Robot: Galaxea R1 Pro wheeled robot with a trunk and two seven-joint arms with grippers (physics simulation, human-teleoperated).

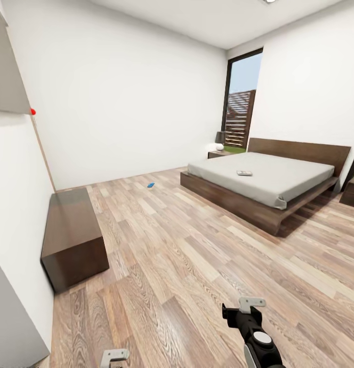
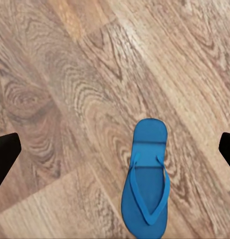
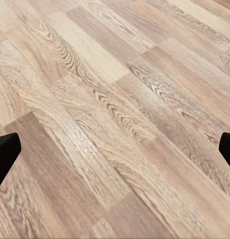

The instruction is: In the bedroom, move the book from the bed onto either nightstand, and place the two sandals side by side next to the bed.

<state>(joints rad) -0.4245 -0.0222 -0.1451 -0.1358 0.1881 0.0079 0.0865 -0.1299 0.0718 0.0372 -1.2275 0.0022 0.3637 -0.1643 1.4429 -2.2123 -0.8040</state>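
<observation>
The bed, dark-framed with a grey mattress, stands at the right of the bedroom. The book lies flat on the mattress. A nightstand sits at the bed's far side, and a second nightstand shows at the right edge. One blue sandal lies on the floor far ahead, left of the bed. In the left wrist view another blue sandal lies strap-up on the planks below my left gripper, which is open and apart from it. My right gripper is open over bare floor.
A low dark-brown cabinet stands against the left wall. A tall black-framed window is behind the far nightstand, which carries a small lamp. My right arm shows at the bottom of the head view. Wood-plank floor stretches between me and the bed.
</observation>
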